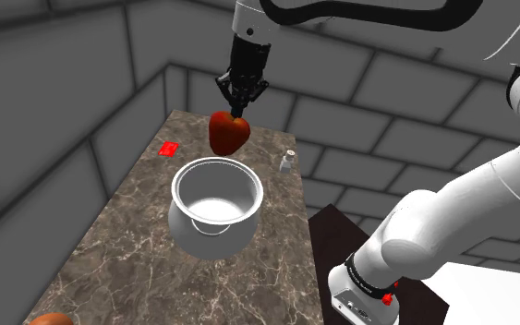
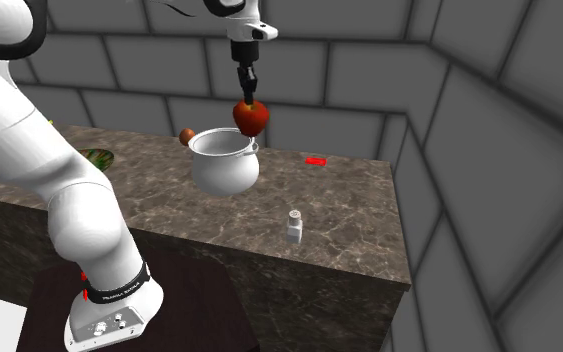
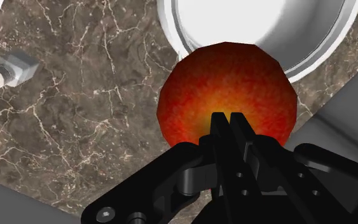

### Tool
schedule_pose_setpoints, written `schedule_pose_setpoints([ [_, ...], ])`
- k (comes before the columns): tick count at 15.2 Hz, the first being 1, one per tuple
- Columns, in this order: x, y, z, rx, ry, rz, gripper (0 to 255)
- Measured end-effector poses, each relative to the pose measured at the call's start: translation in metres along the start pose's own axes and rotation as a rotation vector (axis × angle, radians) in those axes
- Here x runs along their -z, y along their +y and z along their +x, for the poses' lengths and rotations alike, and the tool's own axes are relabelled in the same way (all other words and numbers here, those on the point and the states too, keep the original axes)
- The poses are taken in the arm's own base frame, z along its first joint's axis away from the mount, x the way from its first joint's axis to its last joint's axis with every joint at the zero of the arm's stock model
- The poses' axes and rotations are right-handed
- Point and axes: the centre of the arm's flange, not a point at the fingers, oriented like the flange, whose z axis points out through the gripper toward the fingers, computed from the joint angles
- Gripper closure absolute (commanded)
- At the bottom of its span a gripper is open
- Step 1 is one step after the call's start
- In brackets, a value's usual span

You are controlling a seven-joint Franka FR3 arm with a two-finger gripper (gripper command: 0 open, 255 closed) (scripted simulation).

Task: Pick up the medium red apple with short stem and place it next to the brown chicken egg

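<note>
Near the top centre of the shoulder view, the gripper [image 1: 241,107], fingers pinched close on the apple [image 1: 228,134], holds it in the air above the white pot's [image 1: 216,208] far rim, well apart from the egg [image 1: 50,319] at the counter's [image 1: 128,268] lower-left corner.

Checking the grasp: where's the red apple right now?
In the shoulder view, the apple hangs from the end effector above the white pot's far rim.

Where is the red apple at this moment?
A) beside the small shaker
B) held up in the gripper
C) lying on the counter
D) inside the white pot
B: the gripper is shut on the apple, which hangs above the counter near the white pot.
</note>
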Motion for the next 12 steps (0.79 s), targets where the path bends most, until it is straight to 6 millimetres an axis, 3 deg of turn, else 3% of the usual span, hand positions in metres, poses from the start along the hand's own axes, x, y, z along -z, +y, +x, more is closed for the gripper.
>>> schedule_pose_setpoints([
  [12, -0.006, -0.133, -0.083, 0.0, 0.0, 0.0, 255],
])
